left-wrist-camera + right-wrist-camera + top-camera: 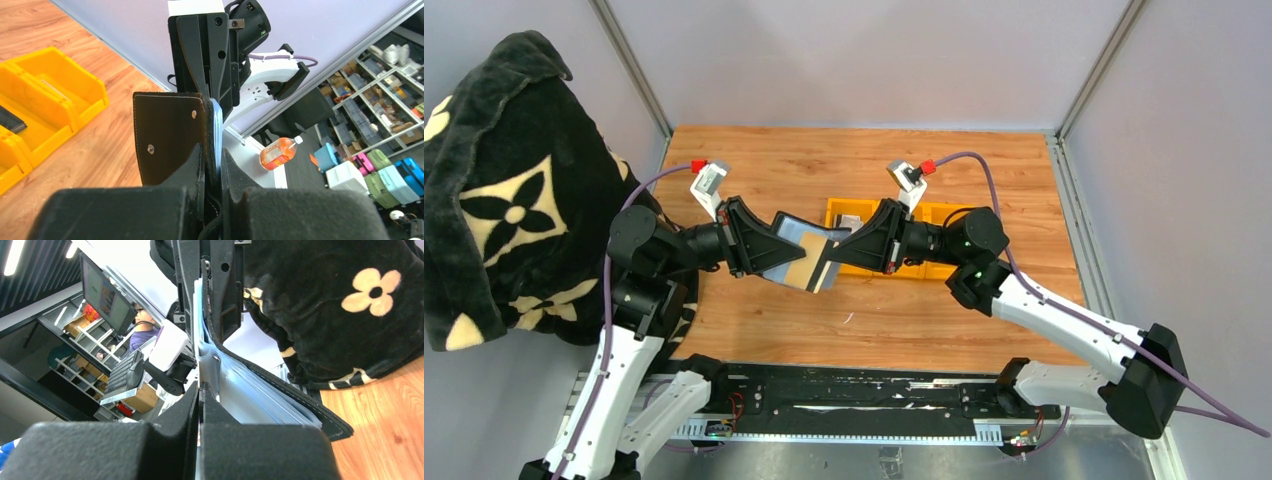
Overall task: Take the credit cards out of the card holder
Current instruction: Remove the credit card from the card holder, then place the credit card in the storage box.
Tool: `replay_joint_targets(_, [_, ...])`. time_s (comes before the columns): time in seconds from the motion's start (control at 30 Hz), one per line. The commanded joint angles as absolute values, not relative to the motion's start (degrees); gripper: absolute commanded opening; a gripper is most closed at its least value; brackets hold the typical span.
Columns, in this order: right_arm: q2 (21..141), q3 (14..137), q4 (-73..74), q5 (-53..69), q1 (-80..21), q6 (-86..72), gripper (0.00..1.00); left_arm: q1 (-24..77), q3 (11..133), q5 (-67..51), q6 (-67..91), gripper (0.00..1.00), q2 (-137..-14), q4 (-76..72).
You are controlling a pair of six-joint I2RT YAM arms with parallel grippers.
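Observation:
The black card holder hangs open in the air between both grippers, above the wooden table. A tan credit card and bluish clear plastic sleeves show in it. My left gripper is shut on the holder's left side. In the left wrist view its jaws pinch the black leather flap, with a bluish sleeve edge beside it. My right gripper is shut on a thin whitish card edge at the holder's right side. In the right wrist view the jaws are almost together, and the holder's stitched black edge runs to the right.
Yellow bins stand on the table just behind the grippers, also in the left wrist view. One bin holds a small black item. A black flowered blanket drapes over the left side. Grey walls enclose the table.

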State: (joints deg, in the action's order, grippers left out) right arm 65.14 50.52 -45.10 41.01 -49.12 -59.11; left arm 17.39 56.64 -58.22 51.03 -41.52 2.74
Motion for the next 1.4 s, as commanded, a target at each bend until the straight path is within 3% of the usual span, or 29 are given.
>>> replay_joint_targets(0.0, [63.41, 51.92, -40.6, 42.24, -47.87, -57.69, 0.0, 17.23, 61.16, -54.63, 43.93, 0.0, -40.9, 7.67])
replay_joint_targets(0.23, [59.23, 54.34, -26.71, 46.23, -40.92, -53.12, 0.0, 17.23, 66.16, -42.02, 23.62, 0.0, -41.1, 24.32])
replay_joint_targets(0.43, [57.19, 58.48, -1.38, 46.88, -31.25, -43.4, 0.0, 17.23, 67.48, -37.25, 15.27, 0.0, -41.19, 28.82])
replay_joint_targets(0.57, [58.53, 64.11, 20.9, 38.81, -23.84, -32.46, 0.0, 17.23, 67.96, -38.51, 8.6, 0.0, -41.17, 30.98])
replay_joint_targets(0.73, [63.68, 70.99, 39.02, 19.34, -19.72, -18.92, 0.0, 17.23, 68.94, -44.37, 0.39, 0.0, -40.5, 34.31])
replay_joint_targets(0.9, [68.53, 70.97, 41.87, 9.12, -16.98, -14.92, 0.0, 17.23, 68.99, -46.53, -2.98, 0.0, -39.97, 37.26])
replay_joint_targets(1.37, [81.22, 69.88, 37.46, 3.89, -12.93, -11.14, 0.0, 17.23, 69.17, -46.71, -2.66, 0.0, -38.86, 37.78])
